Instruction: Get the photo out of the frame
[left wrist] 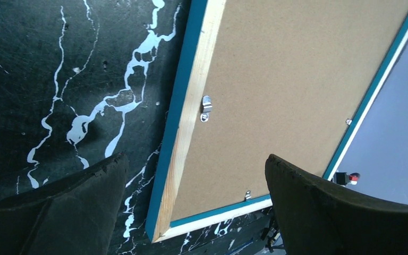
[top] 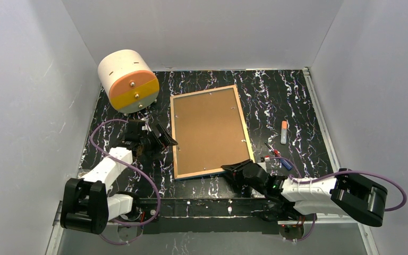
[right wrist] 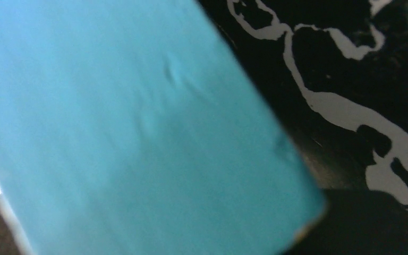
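- Hovering just left of the frame (left wrist: 191, 101), the left gripper (top: 161, 142) is gaping wide, holding nothing.
- Lying face down on the bench (top: 287, 95), the frame is presumably hiding the photo under its backing board (top: 207, 130); the clips (left wrist: 206, 108) are likely needing turning first.
- At the frame's near-right corner the right gripper (top: 234, 171) is sitting; clamped or not, I cannot tell.

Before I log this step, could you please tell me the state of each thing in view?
Frame: lying face down.
Backing board: fitted in frame.
Photo: hidden, not visible.
Left gripper: open, beside frame's left edge.
Right gripper: at frame's near corner, grip unclear.
Marker: lying flat.
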Controlling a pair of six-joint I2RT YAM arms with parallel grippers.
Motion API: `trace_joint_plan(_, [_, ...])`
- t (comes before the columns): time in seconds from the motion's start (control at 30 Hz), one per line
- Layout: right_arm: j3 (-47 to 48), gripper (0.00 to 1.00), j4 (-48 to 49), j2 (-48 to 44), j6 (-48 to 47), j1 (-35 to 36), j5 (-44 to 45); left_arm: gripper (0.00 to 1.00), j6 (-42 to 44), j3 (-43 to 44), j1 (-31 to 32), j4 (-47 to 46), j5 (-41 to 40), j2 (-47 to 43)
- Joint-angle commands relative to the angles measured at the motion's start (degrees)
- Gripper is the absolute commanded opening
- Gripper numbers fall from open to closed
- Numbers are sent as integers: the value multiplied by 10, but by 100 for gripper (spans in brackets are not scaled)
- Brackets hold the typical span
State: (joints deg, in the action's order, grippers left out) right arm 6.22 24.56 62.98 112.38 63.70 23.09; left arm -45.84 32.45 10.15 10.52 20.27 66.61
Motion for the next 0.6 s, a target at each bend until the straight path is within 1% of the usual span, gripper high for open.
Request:
trace_joint_plan(0.0, [7,29,-64,10,-2,2,-42,97,21,18,1,7,-12,22])
trace_joint_plan(0.07, [10,31,-73,8,-1,3,-43,97,25,25,3,7,-22,33])
trace_joint_plan(0.2, [12,38,-79,11,-1,3,-51,96,34,51,16,8,-49,69])
trace_joint_plan(0.33, [12,40,-73,18,1,3,-64,95,37,80,40,9,-68,112])
trace_joint_plan(0.4, [13,45,-73,17,-1,2,-67,95,36,89,56,8,-80,132])
trace_joint_plan(0.57, [11,47,-79,9,-3,2,-66,88,45,102,84,32,-128,161])
